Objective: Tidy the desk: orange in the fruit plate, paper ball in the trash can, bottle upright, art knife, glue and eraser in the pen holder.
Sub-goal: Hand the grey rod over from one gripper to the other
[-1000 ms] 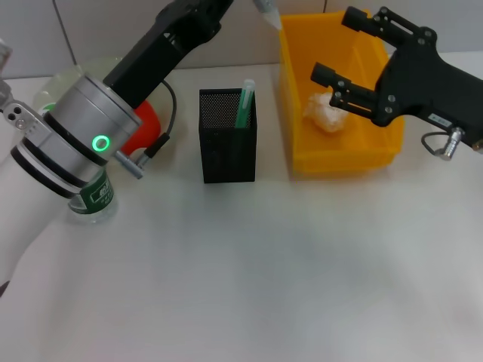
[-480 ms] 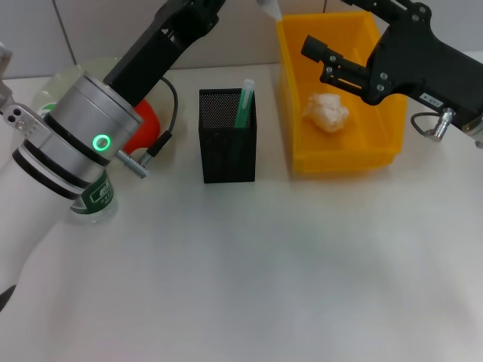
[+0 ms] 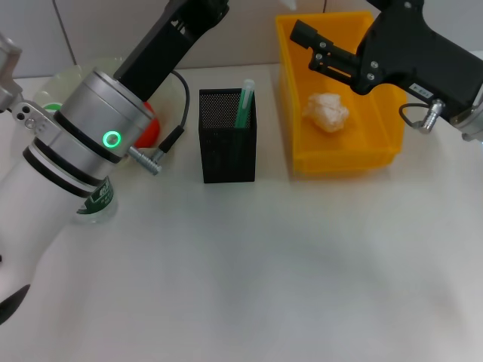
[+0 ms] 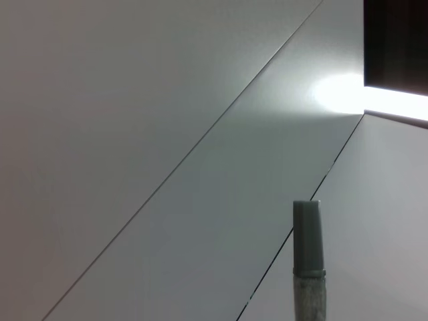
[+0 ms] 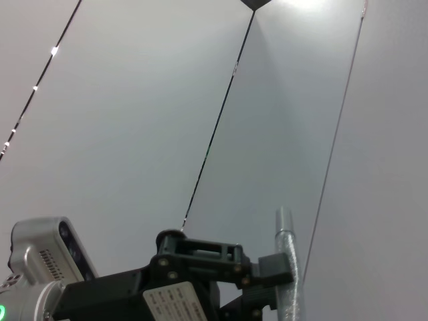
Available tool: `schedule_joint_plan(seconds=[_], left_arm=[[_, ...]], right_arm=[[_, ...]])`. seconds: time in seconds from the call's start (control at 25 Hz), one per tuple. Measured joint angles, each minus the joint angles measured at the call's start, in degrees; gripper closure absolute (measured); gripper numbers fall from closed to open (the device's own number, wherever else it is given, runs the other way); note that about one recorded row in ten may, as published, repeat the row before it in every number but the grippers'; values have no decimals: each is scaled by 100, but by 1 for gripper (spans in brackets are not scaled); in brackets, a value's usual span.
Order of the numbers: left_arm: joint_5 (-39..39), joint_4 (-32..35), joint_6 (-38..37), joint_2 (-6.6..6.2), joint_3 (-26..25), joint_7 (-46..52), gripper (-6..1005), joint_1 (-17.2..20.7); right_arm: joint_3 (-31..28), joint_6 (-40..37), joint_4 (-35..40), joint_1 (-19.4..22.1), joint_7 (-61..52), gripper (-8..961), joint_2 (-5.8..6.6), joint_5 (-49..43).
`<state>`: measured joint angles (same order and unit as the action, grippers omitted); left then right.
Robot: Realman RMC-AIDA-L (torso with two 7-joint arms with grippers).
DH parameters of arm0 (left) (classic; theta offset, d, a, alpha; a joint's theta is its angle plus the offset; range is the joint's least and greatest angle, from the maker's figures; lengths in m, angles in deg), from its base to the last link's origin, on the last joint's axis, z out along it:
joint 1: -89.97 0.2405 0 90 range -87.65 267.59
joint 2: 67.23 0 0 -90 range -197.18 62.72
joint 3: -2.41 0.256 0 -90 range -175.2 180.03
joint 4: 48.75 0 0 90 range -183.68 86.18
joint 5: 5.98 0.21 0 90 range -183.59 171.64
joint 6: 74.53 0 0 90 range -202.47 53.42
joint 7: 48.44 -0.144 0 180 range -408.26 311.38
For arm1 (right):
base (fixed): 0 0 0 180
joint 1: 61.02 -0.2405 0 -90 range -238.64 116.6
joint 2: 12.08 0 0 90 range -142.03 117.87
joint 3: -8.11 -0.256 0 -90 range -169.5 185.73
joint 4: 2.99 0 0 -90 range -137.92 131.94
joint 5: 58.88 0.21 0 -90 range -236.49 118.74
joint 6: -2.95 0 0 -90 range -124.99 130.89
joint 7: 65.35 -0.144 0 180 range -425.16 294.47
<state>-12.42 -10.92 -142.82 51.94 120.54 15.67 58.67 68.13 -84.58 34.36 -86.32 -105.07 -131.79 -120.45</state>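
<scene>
The paper ball point(image 3: 326, 111) lies inside the yellow trash can point(image 3: 343, 154). My right gripper point(image 3: 318, 16) hovers open above the can's back, holding nothing. The black mesh pen holder point(image 3: 226, 143) stands mid-desk with a green stick point(image 3: 243, 105) in it. My left arm reaches up past the head view's top edge. In the right wrist view my left gripper point(image 5: 271, 277) is shut on a slim grey stick point(image 5: 286, 267), also seen as the grey stick point(image 4: 307, 254); whether it is the art knife or the glue I cannot tell. The orange point(image 3: 149, 130) sits in the pale-green fruit plate point(image 3: 64, 79). The bottle point(image 3: 96, 200) stands behind my left forearm. The eraser is out of view.
The white desk point(image 3: 264, 279) stretches toward me in front of the holder and the can. My left forearm point(image 3: 83, 151) crosses over the plate and the bottle. A tiled wall stands behind the desk.
My right gripper has risen and moved left, away from the paper ball in the can. The left arm lifted a little, taking the stick's tip nearly out of the head view.
</scene>
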Motion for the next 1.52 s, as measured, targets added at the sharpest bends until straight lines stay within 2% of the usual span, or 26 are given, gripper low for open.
schedule_joint_plan(seconds=[0.72, 0.8, 1.0, 1.52], left_arm=[[-663, 75, -20, 0, 367, -135, 858, -81], [-764, 75, -20, 0, 429, -154, 858, -85], [-804, 86, -18, 0, 447, -138, 857, -87], [-806, 216, -29, 0, 464, -3, 857, -56]], right_arm=[[296, 18, -282, -114, 447, 267, 0, 569], [469, 2, -359, -132, 639, 277, 0, 870], [716, 25, -420, -194, 864, 304, 0, 1148], [822, -6, -724, -359, 1124, 375, 0, 1411]])
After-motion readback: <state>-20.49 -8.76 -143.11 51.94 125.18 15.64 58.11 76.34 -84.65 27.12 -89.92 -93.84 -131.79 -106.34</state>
